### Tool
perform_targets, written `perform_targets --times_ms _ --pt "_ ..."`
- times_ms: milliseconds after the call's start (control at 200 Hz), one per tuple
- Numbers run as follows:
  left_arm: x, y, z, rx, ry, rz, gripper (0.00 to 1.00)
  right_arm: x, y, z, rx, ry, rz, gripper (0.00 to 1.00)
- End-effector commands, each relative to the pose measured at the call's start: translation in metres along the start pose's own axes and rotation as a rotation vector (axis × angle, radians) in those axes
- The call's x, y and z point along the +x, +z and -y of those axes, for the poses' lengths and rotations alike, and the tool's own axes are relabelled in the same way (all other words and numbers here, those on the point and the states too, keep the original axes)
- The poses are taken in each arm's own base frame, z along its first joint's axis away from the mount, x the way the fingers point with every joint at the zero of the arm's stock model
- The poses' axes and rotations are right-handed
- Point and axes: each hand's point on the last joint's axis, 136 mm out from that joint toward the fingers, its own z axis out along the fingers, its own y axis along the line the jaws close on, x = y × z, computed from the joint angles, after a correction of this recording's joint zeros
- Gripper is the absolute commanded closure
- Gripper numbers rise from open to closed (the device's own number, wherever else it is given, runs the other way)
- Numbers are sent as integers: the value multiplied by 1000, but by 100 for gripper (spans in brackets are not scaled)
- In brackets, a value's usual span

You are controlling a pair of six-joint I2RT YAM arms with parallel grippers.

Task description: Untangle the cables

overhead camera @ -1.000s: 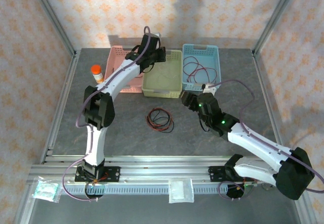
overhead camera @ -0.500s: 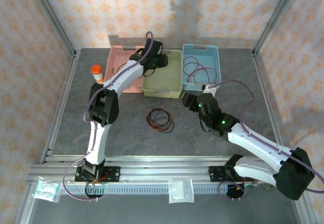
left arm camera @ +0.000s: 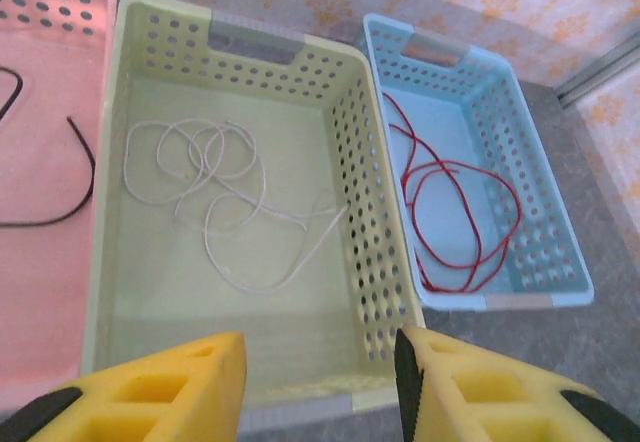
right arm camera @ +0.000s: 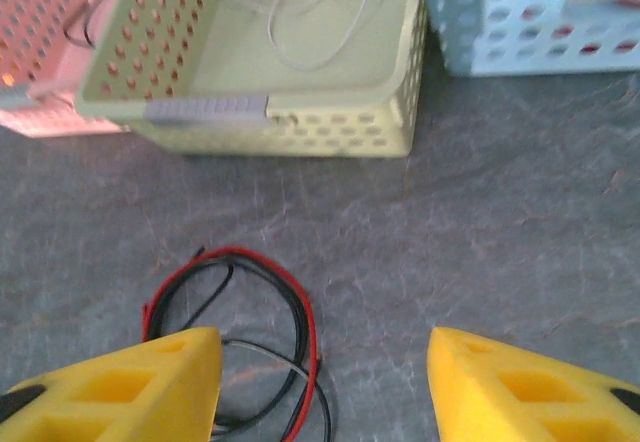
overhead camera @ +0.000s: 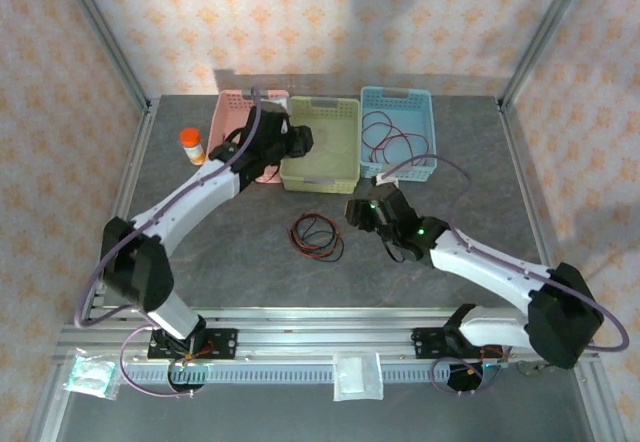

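Note:
A tangled bundle of red and black cables lies on the grey table in front of the baskets. My right gripper hovers just right of it, open; in the right wrist view the bundle lies by the left finger of my right gripper. My left gripper is open over the near-left corner of the green basket, empty in the left wrist view. A loose white cable lies in the green basket, a red cable in the blue one, and a black cable in the pink one.
Three baskets stand in a row at the back: pink, green, blue. An orange-capped bottle stands left of the pink basket. Two plastic packets lie on the front rail.
The left arm has swung down and left, drawing its gripper back towards the green basket's near-left side. The right gripper has shifted left, closer to the bundle.

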Motion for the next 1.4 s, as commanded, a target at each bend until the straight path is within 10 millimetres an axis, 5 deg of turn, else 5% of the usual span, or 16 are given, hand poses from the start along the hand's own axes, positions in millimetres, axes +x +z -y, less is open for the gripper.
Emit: perform_targets --times_ms 0,350,606,1026,1397 --pt "25 -11 -6 -48 3 13 55 18 1 -1 27 56 -114 47" --pt "111 -42 -24 25 -120 -85 51 47 27 -16 -14 77 -258 69" --pt "165 -39 -40 7 -141 -159 46 62 54 -19 11 12 -347 71" --pt "187 -28 -56 -53 -111 -205 44 81 83 -14 45 10 -404 68" --pt "191 -18 -56 -75 -88 -236 44 85 93 -14 39 23 -393 77"
